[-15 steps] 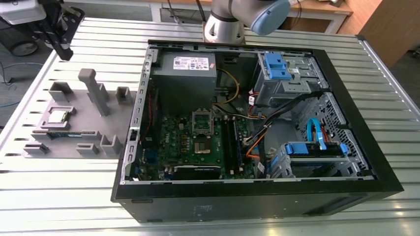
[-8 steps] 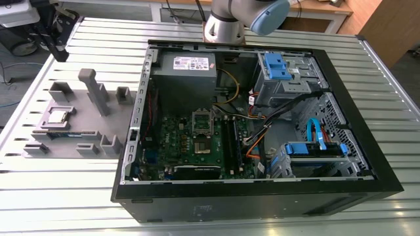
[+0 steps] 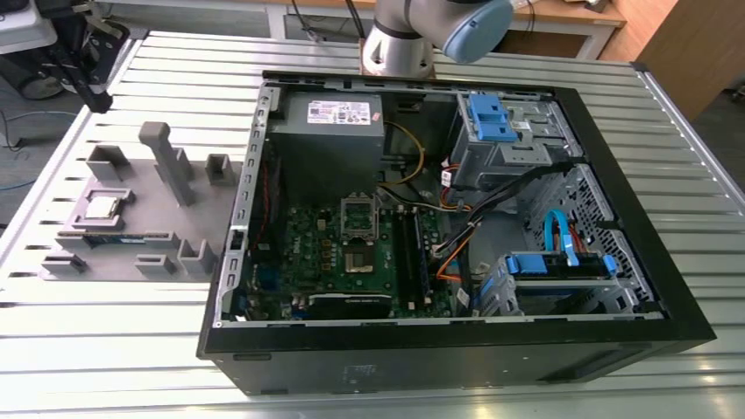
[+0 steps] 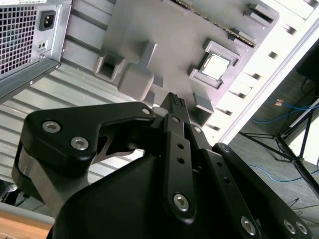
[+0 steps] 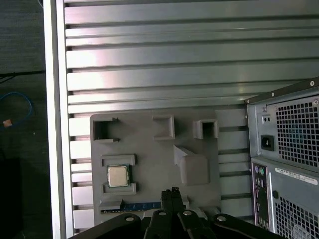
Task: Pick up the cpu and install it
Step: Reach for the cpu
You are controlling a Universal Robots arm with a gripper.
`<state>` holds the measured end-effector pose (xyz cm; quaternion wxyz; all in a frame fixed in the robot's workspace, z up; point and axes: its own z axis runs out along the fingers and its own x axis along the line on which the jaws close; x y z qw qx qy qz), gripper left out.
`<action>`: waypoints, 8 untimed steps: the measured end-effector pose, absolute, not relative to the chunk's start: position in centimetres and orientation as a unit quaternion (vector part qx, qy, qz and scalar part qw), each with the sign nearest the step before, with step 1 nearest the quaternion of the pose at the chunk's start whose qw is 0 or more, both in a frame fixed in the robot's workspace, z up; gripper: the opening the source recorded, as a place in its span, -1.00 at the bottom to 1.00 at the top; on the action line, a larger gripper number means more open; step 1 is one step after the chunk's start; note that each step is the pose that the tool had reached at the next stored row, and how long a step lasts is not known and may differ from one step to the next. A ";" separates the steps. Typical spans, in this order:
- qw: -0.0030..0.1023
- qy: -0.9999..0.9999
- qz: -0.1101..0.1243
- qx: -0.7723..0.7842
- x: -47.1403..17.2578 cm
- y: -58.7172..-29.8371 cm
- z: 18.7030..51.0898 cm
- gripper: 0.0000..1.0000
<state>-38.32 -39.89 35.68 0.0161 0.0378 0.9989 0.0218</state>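
Lying in its square pocket on the grey holder tray [image 3: 138, 188], at the exterior view's left, the cpu [image 3: 103, 207] sits flat with its silver top up, a memory stick [image 3: 113, 236] slotted just beside it. Right of the tray the open computer case [image 3: 466, 362] lies on the slatted metal table [image 3: 117, 349], its motherboard [image 3: 338, 262] exposed. In the first wrist view the gripper [image 5: 172, 192] hangs above the tray near the cpu, fingers pressed together, holding nothing
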 end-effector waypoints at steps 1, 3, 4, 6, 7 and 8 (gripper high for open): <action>0.016 0.999 0.022 0.038 -38.4 -39.9 35.7 -0.79; 0.016 0.999 0.022 0.038 -38.5 -39.9 35.6 -0.79; 0.016 0.999 0.022 0.038 -38.6 -39.9 35.6 -0.79; 0.016 0.999 0.022 0.038 -38.7 -39.9 35.6 -0.79; 0.016 0.999 0.022 0.038 -38.7 -39.9 35.6 -0.79; 0.016 0.999 0.022 0.038 -38.7 -39.9 35.5 -0.79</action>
